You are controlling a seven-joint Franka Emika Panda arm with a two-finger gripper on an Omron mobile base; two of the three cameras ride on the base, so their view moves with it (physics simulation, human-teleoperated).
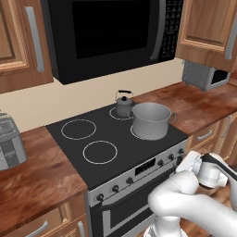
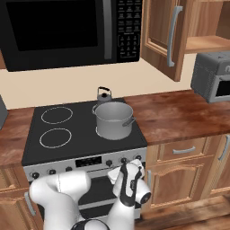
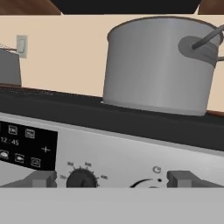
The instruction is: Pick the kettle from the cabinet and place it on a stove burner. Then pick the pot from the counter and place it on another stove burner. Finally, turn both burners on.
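The small grey kettle (image 1: 123, 103) (image 2: 104, 95) stands on the back right burner of the black cooktop (image 1: 69, 143) (image 2: 81, 134). Just in front of it, the wide grey pot (image 1: 151, 120) (image 2: 113, 119) (image 3: 159, 65) sits on the front right burner. Both left burners (image 1: 78, 129) (image 2: 56, 115) are bare white rings. My gripper (image 1: 186, 163) (image 2: 130, 167) (image 3: 113, 179) hangs low before the stove's front panel, open and holding nothing. In the hand view a black knob (image 3: 82, 178) shows between its fingertips (image 3: 43, 178), near the left one. Up at the right, the cabinet (image 2: 164, 31) has its door open.
A black microwave (image 1: 106, 32) (image 2: 67, 31) hangs over the stove. A grey toaster oven (image 2: 213, 76) (image 1: 203, 75) stands on the right counter (image 2: 179, 112). A toaster (image 1: 9, 143) sits on the left counter. More knobs (image 1: 129, 180) (image 2: 109, 162) line the panel beside a clock display (image 3: 26, 146).
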